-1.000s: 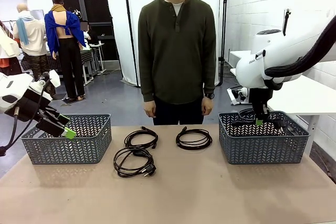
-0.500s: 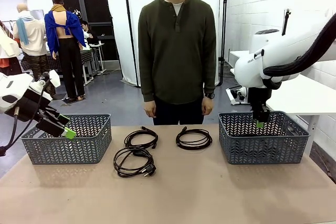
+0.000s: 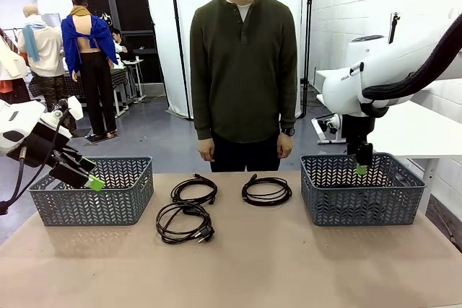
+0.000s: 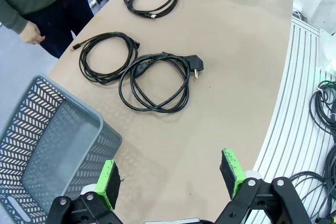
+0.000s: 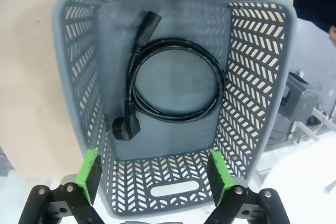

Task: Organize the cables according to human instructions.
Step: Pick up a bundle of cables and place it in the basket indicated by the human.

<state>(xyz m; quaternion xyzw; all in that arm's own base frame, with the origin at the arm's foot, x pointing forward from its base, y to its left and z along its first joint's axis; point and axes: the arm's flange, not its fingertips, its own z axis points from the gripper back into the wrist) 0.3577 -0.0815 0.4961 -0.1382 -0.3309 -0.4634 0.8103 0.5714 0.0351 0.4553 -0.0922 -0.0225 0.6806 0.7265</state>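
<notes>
Three cables (image 3: 185,223) lie coiled on the bench (image 3: 253,272); the fourth cable (image 5: 176,80) lies flat inside the right basket (image 5: 262,77). The next pick should wait for the person (image 3: 243,70) to signal, then descend squarely over one coil. The right gripper (image 5: 152,169) hangs above that basket, jaws wide apart and empty. The left gripper (image 4: 168,161) also has its jaws apart, touching nothing.

Readable text: none found.

Front view: a short dark printed mark sits on the white joint housing of the right arm (image 3: 345,77), on the side of the housing facing picture left. The letters are too small to make out, so no brand or number can be recorded from it.

Left wrist view, right wrist view: no legible print.
</notes>
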